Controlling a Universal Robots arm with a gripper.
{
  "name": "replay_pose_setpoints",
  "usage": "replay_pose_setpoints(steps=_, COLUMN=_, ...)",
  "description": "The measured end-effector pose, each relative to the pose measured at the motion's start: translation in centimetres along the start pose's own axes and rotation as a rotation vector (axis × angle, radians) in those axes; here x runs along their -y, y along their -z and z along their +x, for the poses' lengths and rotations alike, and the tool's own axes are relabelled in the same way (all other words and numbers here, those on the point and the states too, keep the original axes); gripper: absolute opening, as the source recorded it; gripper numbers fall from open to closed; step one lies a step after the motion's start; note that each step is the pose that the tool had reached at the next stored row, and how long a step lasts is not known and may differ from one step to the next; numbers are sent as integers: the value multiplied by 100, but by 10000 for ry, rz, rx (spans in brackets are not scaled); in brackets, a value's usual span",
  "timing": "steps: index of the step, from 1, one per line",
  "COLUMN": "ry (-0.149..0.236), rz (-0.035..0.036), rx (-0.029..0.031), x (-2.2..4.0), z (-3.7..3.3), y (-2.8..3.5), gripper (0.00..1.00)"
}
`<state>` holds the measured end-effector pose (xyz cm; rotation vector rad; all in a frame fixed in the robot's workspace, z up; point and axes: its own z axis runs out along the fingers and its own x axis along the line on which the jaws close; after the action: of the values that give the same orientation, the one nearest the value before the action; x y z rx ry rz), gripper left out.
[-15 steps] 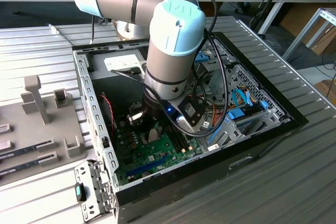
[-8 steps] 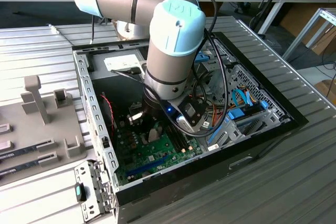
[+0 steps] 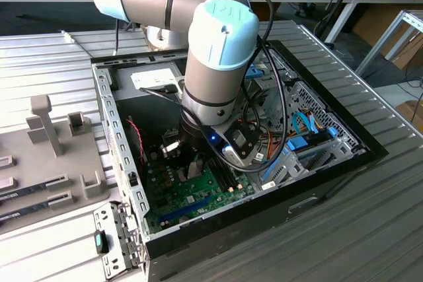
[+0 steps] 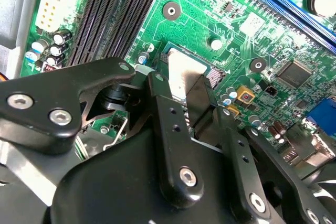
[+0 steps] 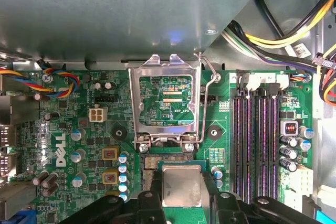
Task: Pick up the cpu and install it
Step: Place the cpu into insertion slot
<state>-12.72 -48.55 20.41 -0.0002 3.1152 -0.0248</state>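
The cpu (image 5: 181,187), a small silver square with a thin green rim, sits between my black fingers (image 5: 153,182) right at the motherboard's socket (image 5: 167,157). Part of the socket's dark contact field shows past the chip's edge. My gripper (image 5: 181,177) is shut on the cpu. The socket's metal load plate (image 5: 165,103) stands flipped open, its lever (image 5: 207,95) raised beside it. In the second wrist view the cpu (image 4: 184,69) shows between the gripper (image 4: 181,90) fingers, low over the green board. In the exterior view the gripper (image 3: 188,163) reaches down into the open computer case (image 3: 122,156).
Dark memory slots (image 5: 257,140) run beside the socket. Yellow and black cables (image 5: 294,30) hang near the case corner. A blue expansion slot (image 4: 283,3) lies farther along the board. A grey fixture tray (image 3: 53,156) stands on the table at the exterior view's left.
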Motion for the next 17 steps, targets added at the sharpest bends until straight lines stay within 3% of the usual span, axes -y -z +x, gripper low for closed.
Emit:
replay_pose_setpoints(steps=5, ry=0, rz=-37, rx=3, x=0, z=5, y=14, gripper=39)
replay_pose_setpoints(steps=12, ry=-9, rz=-354, rx=7, x=1, z=74, y=67, gripper=39)
replay_pose_setpoints(steps=17, ry=-9, rz=-349, rx=6, x=10, z=99, y=67, gripper=39)
